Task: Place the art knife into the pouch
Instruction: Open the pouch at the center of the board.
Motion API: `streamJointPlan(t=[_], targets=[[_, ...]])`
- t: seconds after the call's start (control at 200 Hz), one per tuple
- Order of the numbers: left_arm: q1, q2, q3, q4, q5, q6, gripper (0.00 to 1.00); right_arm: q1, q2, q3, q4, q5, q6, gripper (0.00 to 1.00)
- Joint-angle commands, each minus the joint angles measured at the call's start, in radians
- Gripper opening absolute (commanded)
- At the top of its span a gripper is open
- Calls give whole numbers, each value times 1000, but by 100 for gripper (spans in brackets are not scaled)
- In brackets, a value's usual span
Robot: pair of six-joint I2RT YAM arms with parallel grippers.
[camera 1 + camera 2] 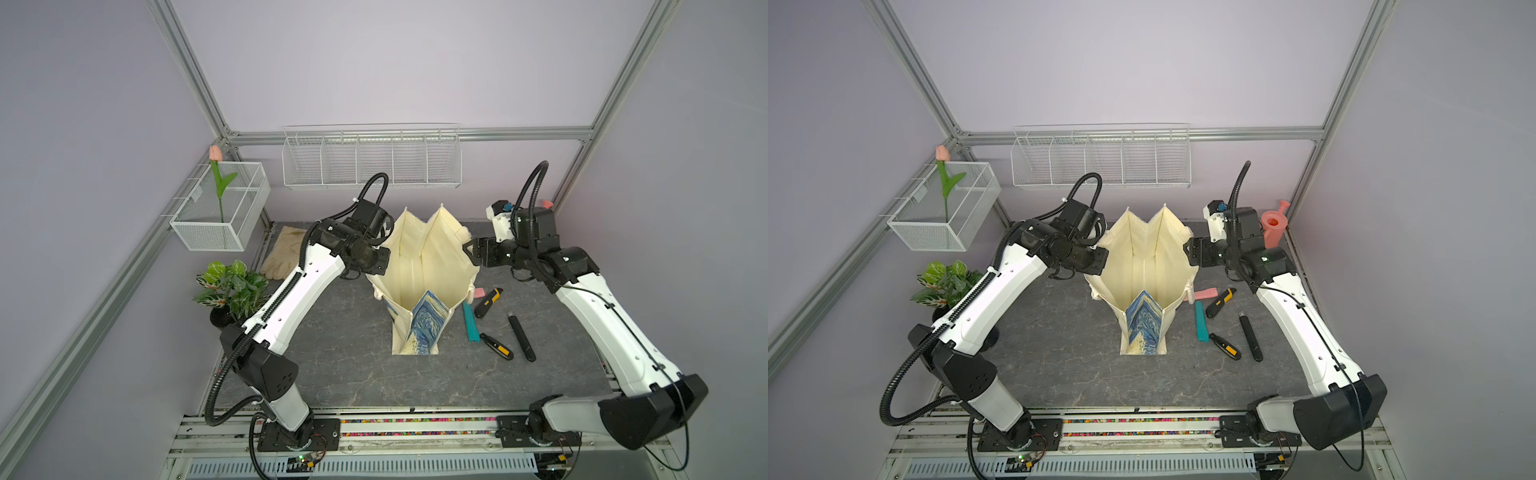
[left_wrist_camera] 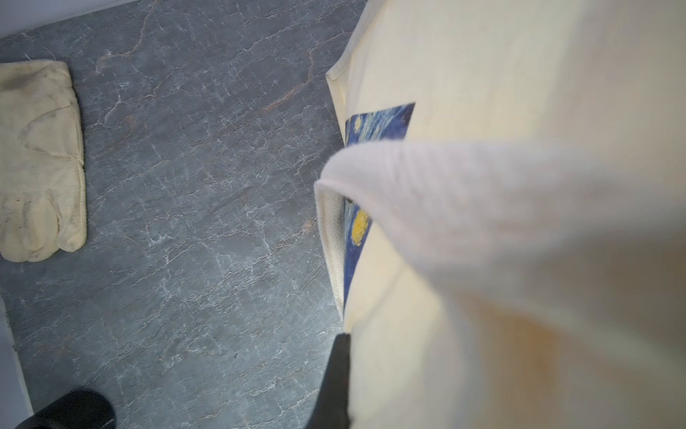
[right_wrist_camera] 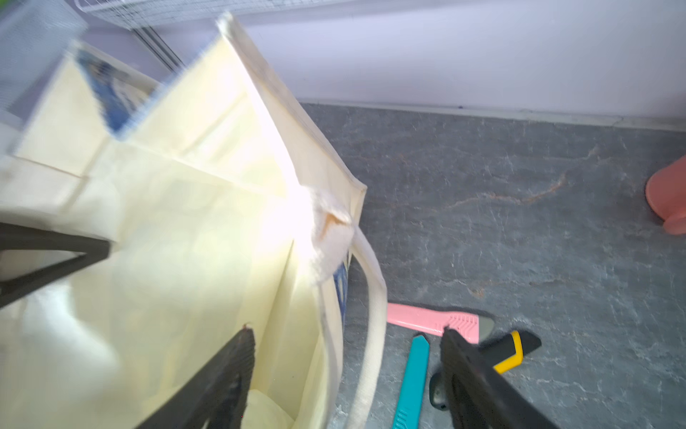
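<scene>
Pouch (image 1: 432, 249): upright, open
Left gripper (image 1: 380, 266): pinching pouch rim, half hidden
Right gripper (image 3: 345, 330): spread astride opposite rim
Pink knife (image 1: 479, 292): half behind pouch

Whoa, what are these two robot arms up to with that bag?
Both arms are working at the cream canvas tote bag with the blue-and-yellow swirl print, which stands open on the grey stone-patterned table. The left end effector is shut, apparently pinching the bag's left rim. The right end effector is open, its fingers astride the right rim. Several craft knives lie on the table beside the bag, among them a teal one and a long black one; neither arm holds one.
</scene>
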Motion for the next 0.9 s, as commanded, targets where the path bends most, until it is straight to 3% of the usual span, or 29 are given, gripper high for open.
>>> streamJointPlan(t=[0.0, 0.155, 0.34, 0.695, 0.895], targets=[[-3, 8, 67, 10, 25, 18, 0, 21, -58, 82, 47, -90, 3, 83], [-12, 40, 115, 1, 31, 18, 0, 90, -18, 193, 52, -191, 34, 83], [-20, 70, 139, 3, 36, 18, 0, 263, 75, 263, 46, -145, -2, 83], [-25, 58, 132, 11, 51, 18, 0, 308, 252, 33, 231, -109, 38, 82], [-26, 56, 142, 6, 54, 22, 0, 332, 389, 12, 262, -94, 14, 81]])
